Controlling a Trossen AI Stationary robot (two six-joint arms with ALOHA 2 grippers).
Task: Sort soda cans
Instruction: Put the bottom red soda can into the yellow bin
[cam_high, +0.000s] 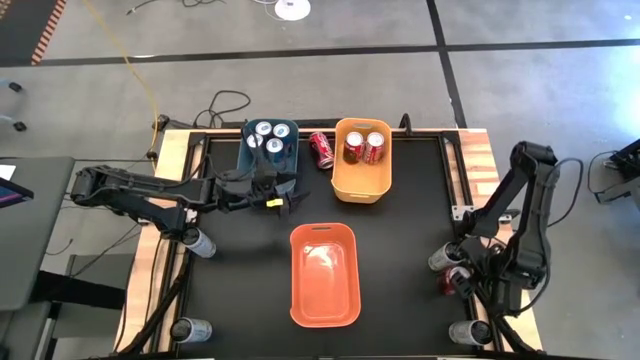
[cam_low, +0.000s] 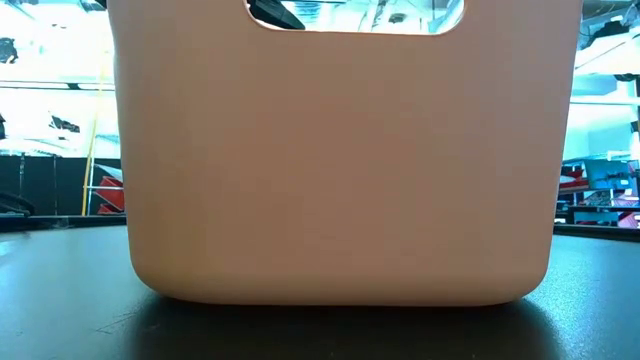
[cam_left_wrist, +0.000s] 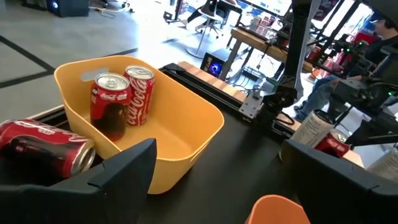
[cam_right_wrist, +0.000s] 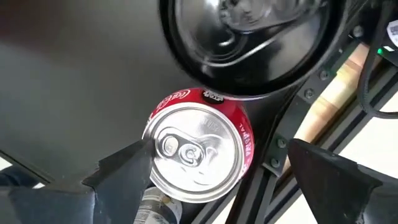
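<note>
Now the right gripper (cam_right_wrist: 205, 171) hangs over an upright red can (cam_right_wrist: 198, 146), fingers open; left gripper (cam_high: 283, 197) beside the blue bin (cam_high: 246, 150), fingers open.

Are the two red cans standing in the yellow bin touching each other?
Touching, as far as shown. In the left wrist view the two red cans stand upright in the yellow bin side by side with no gap visible between them; the high view agrees.

— What finishes do you see?
— I've a glossy red metal can (cam_right_wrist: 198, 151) with a brushed silver lid; the yellow bin (cam_left_wrist: 163, 133) looks smooth matt plastic.
— And the table?
— My tabletop (cam_high: 400, 260) reads matt black.
</note>
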